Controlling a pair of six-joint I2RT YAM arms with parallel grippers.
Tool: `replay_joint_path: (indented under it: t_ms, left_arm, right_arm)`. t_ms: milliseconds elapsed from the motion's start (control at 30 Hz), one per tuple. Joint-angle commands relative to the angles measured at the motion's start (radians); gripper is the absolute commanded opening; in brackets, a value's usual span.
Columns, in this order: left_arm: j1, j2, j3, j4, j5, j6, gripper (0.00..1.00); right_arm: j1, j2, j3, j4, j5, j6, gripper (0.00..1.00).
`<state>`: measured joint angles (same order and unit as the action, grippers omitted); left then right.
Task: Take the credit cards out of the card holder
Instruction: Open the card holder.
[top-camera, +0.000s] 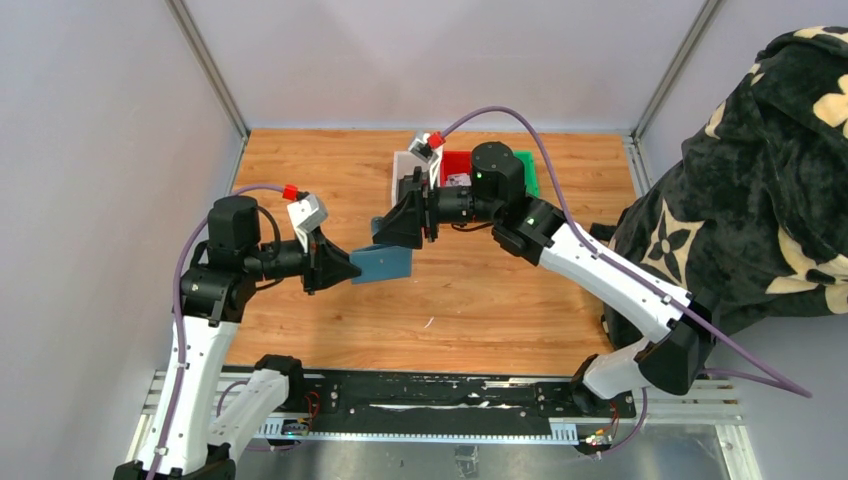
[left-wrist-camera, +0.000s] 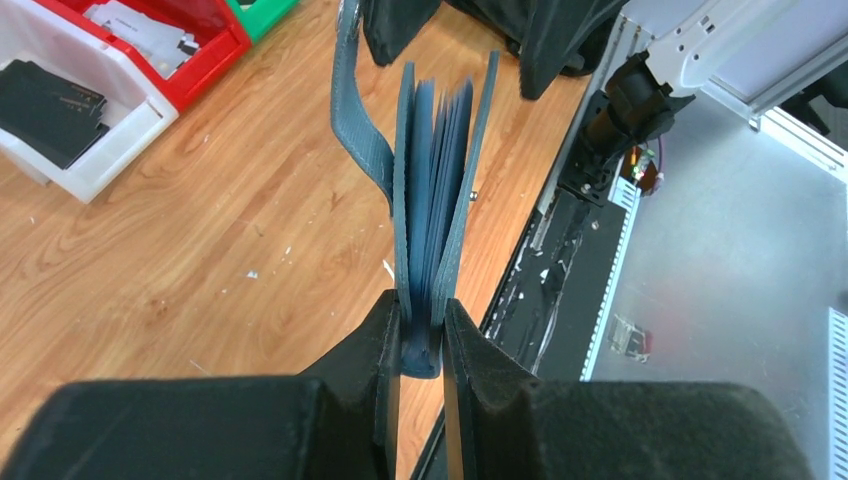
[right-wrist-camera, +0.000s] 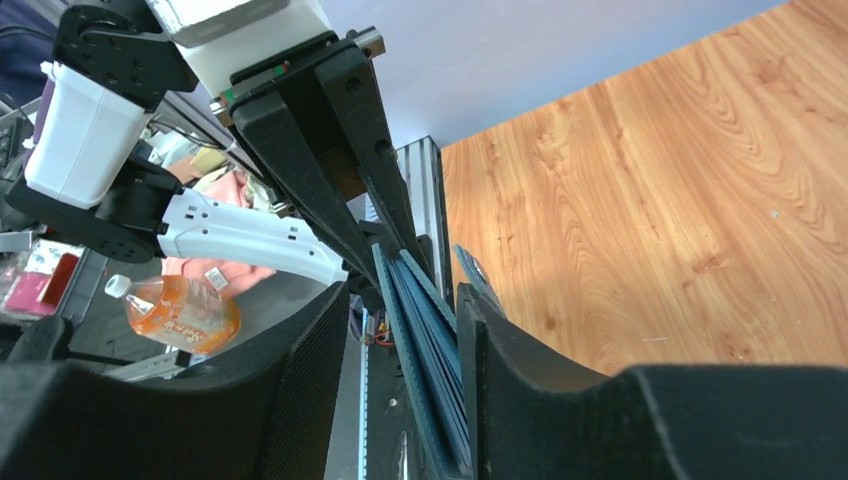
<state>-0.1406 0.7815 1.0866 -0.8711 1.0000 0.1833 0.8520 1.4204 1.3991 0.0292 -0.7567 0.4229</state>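
Extraction step: card holder (top-camera: 383, 263), aloft nearside of red bin (top-camera: 457, 165), pinched at its fold by left tool (left-wrist-camera: 422, 320); right tool (right-wrist-camera: 402, 290), jaws part-open astride its leaves, next needs a nip on the credit cards alone, none discernible.

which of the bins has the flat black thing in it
The white bin, at the end of the row: a flat black item lies in it. The red bin beside it holds a pale piece; the green bin's inside is hidden.

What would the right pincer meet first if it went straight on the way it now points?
The card holder, whose edge stands inside the right pincer; behind it, probably the left pincer gripping it.
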Motion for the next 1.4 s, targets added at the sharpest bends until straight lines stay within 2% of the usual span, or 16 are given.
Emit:
replay_joint_path:
  t_ms: [0,567,733,867,967,1100,1167,1233,1267,1300,1367]
  left_arm:
    - [0.001,-0.007,0.022,-0.038,0.031,0.059,0.00]
    - [0.001,-0.007,0.056,-0.037,0.048,0.032,0.00]
    - [0.001,-0.004,0.061,-0.039,0.054,0.032,0.00]
    - [0.001,-0.005,0.062,-0.038,0.055,0.031,0.00]
    - [0.001,-0.010,0.062,-0.038,0.057,0.030,0.00]
    - [0.001,-0.019,0.054,-0.037,0.041,0.049,0.00]
    - [0.001,-0.026,0.043,-0.037,0.027,0.062,0.13]
    - [0.001,-0.030,0.031,-0.038,0.027,0.064,0.41]
    - [0.001,-0.031,0.024,-0.038,0.029,0.059,0.65]
    - [0.001,-0.033,0.019,-0.038,0.030,0.053,0.74]
    - [0.001,-0.039,0.010,-0.039,0.032,0.044,0.82]
  right_arm:
    - [-0.013,-0.048,-0.018,0.013,0.032,-0.017,0.49]
    - [0.010,-0.022,-0.056,-0.025,0.151,-0.086,0.49]
    - [0.013,-0.003,-0.056,0.013,0.119,-0.041,0.49]
    - [0.023,0.023,-0.065,0.126,0.043,0.033,0.49]
    - [0.024,0.036,-0.079,0.213,0.000,0.105,0.36]
    - [0.022,0.037,-0.083,0.279,-0.052,0.171,0.03]
    - [0.021,0.024,-0.080,0.278,-0.062,0.180,0.00]
    - [0.018,0.006,-0.072,0.264,-0.060,0.179,0.00]
    - [0.017,-0.002,-0.064,0.255,-0.059,0.179,0.00]
    - [0.016,-0.009,-0.056,0.244,-0.061,0.179,0.00]
    - [0.016,-0.020,-0.031,0.214,-0.067,0.173,0.00]
